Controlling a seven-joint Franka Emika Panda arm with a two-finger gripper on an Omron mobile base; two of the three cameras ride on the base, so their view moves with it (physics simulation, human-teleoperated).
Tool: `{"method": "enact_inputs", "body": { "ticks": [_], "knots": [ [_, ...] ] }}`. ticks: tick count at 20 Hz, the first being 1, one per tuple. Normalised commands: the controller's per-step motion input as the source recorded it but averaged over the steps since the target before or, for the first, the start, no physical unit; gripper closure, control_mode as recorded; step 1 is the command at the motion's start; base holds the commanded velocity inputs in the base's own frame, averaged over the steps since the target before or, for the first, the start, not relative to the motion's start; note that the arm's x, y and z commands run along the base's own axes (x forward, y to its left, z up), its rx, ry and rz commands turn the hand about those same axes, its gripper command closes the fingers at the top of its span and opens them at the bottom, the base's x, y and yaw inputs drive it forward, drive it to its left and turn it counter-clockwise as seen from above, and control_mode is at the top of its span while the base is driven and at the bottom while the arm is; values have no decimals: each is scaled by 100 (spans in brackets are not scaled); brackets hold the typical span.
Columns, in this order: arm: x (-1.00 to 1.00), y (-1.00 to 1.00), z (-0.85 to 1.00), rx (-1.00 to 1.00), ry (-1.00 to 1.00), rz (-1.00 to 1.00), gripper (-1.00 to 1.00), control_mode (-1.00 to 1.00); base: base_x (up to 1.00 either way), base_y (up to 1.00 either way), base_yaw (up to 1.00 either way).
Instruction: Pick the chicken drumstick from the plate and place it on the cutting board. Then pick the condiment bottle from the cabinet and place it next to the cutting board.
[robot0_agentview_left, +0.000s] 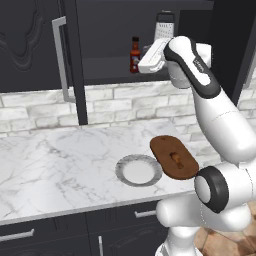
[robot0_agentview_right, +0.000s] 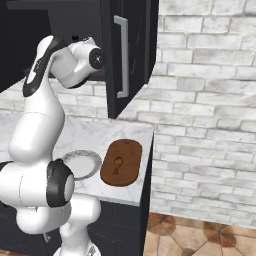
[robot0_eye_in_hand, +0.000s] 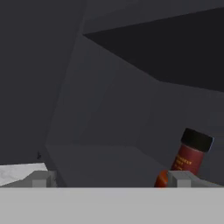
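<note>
The chicken drumstick (robot0_agentview_left: 176, 159) lies on the oval dark-brown cutting board (robot0_agentview_left: 170, 147) at the counter's right end, beside the grey-rimmed plate (robot0_agentview_left: 121, 168), which holds nothing. The condiment bottle (robot0_agentview_left: 135, 54), dark red with a black cap, stands upright on the shelf of the open cabinet (robot0_agentview_left: 107, 67). My gripper (robot0_agentview_left: 144, 64) is raised to shelf height just right of the bottle. In the hand view my gripper (robot0_eye_in_hand: 110, 179) is open with nothing between its fingers. There the bottle (robot0_eye_in_hand: 190, 157) stands off to the right, just beyond one fingertip (robot0_eye_in_hand: 178, 178). The board (robot0_agentview_right: 121, 162) and drumstick (robot0_agentview_right: 117, 165) also show in the right base view.
A metal box grater (robot0_agentview_left: 164, 25) stands on the shelf right of the bottle, behind my hand. The cabinet door (robot0_agentview_left: 30, 45) with its silver bar handle (robot0_agentview_left: 61, 57) swings open at the left. A white brick wall backs the marble counter (robot0_agentview_left: 60, 155).
</note>
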Motion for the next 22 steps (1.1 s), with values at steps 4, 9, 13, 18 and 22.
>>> {"method": "enact_inputs", "body": {
  "ticks": [4, 9, 13, 18, 22],
  "knots": [
    [12, -4, 0, 2, 0, -2, -100, -100, 0, 0, 0],
    [14, -5, 1, 1, 0, -3, -100, -100, 0, 0, 0],
    [21, -6, 2, 2, 0, -3, -100, -100, 0, 0, 0],
    [22, -3, 4, 3, 0, -2, -100, -100, 0, 0, 0],
    [18, 0, 7, 4, 0, 0, -100, -100, 0, 0, 0]
  ]
}}
